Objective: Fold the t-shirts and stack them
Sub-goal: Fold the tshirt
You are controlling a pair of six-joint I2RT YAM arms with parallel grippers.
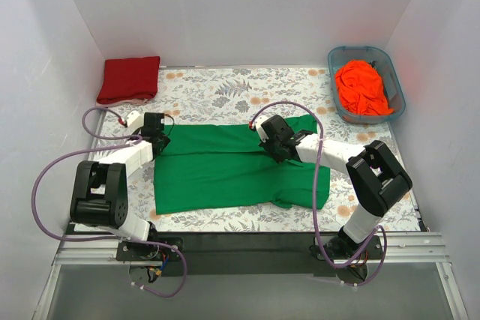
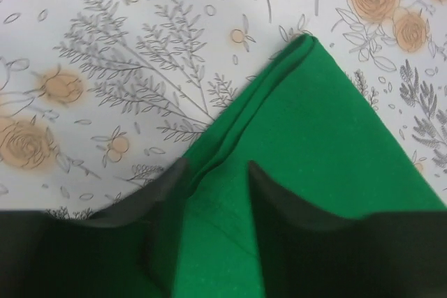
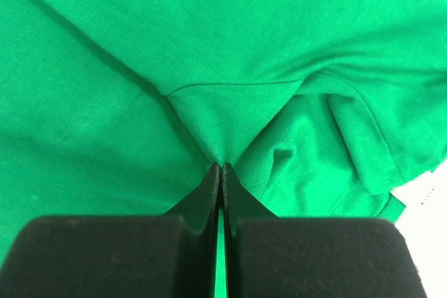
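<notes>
Pinching green t-shirt (image 1: 225, 174) mid-cloth w/ right gripper (image 3: 222, 167), jaws closed on fabric; straddling its corner w/ left gripper (image 2: 218, 165), fingers (image 2: 162, 207) apart. Lying spread on floral tablecloth (image 1: 225, 88), centre.

The right arm (image 1: 330, 152) hides part of the green t-shirt (image 1: 217, 174).

Reads to me as a robotics lab test cell: plain white panels (image 1: 240, 5) box in the floral-covered table (image 1: 225, 88) on three sides; an aluminium rail (image 1: 247, 249) at its near edge anchors the left arm (image 1: 105, 192) and right arm (image 1: 375, 177); purple cables (image 1: 34, 196) loop beside it
</notes>
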